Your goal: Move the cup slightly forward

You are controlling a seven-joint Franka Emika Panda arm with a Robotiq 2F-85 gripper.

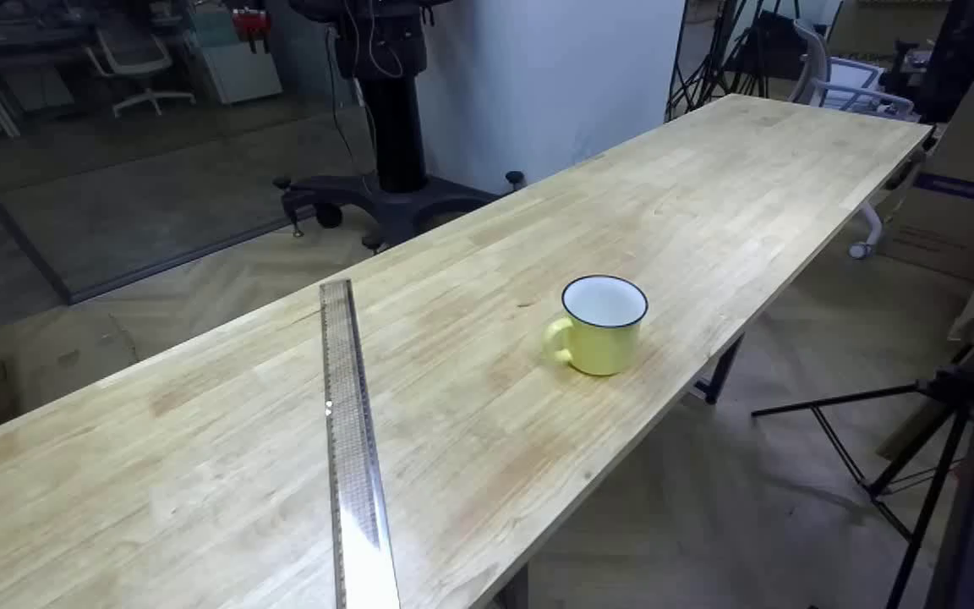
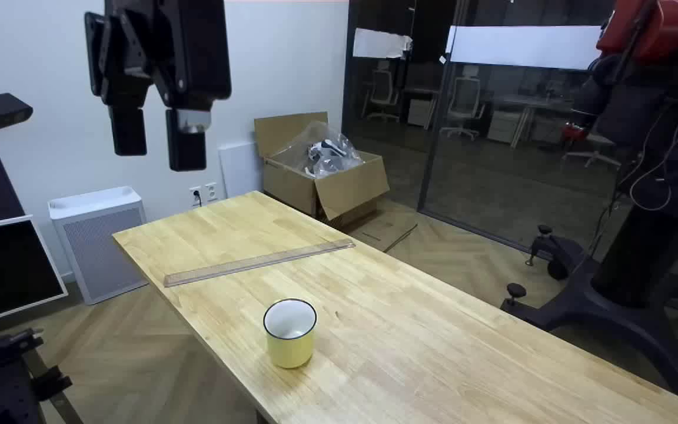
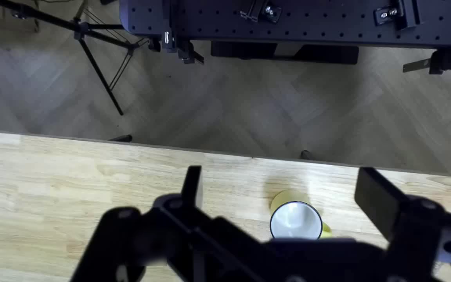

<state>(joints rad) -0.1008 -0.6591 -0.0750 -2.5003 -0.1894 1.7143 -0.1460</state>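
Hand (image 3: 278, 186), spread wide; yellow cup (image 3: 296, 219), well below

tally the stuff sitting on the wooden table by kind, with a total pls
Yellow mug: 1
Clear ruler: 1
Total: 2

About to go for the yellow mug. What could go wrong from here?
The yellow mug stands near an edge of the wooden tabletop; a push that way could send it off. The open pincer hangs high; a misjudged descent might strike the rim. In the wrist view, the handle juts toward a finger, so closing could twist the mug.
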